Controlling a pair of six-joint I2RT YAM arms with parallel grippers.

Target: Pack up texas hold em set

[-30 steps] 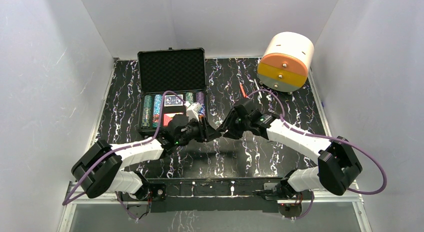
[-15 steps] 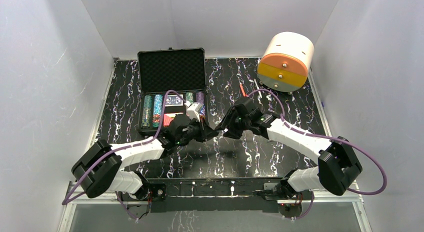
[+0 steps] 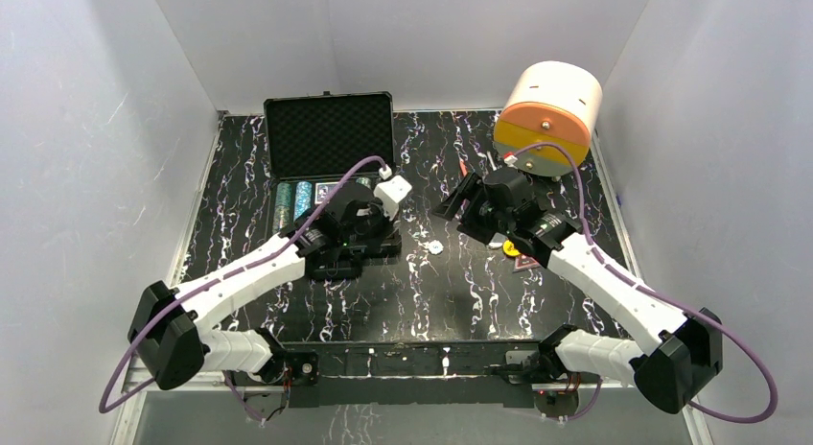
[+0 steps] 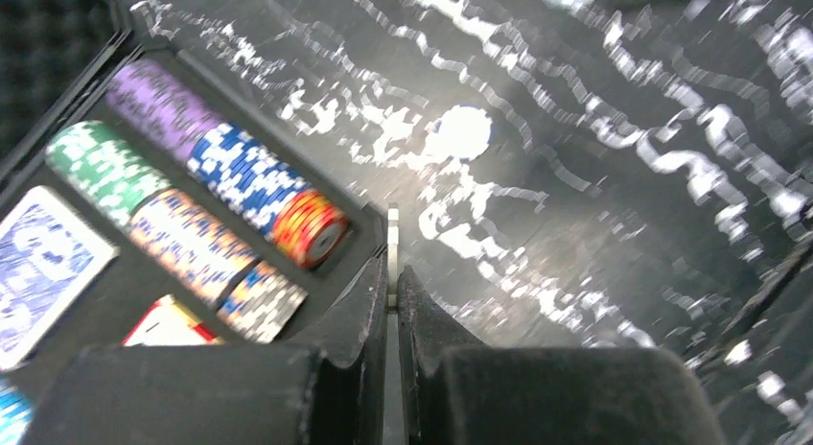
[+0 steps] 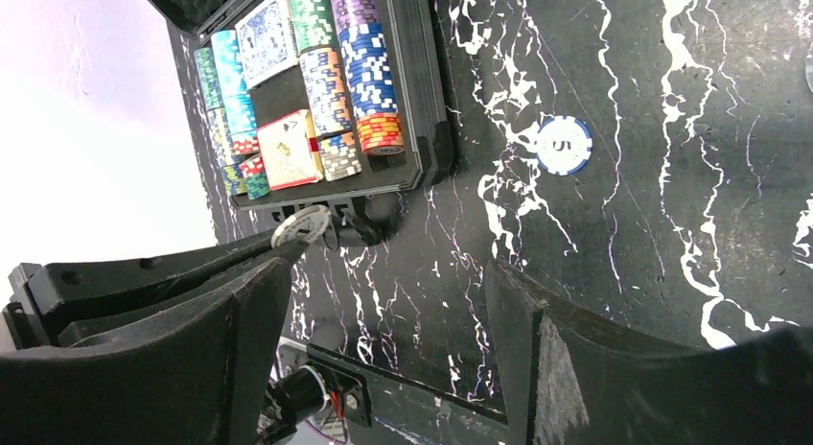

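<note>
One thin, round, pale disc (image 4: 391, 229) edge-on in left pincer (image 4: 392, 277)

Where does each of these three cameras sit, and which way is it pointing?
Top external: high behind the arms, looking down on the table and case; both arms show whole.
Left wrist: on the left arm, looking along the left pincer, shut on a thin disc.
Right wrist: on the right arm, looking down through the open right pincer.
Shared: both wrist views show the case and the loose chip.
</note>
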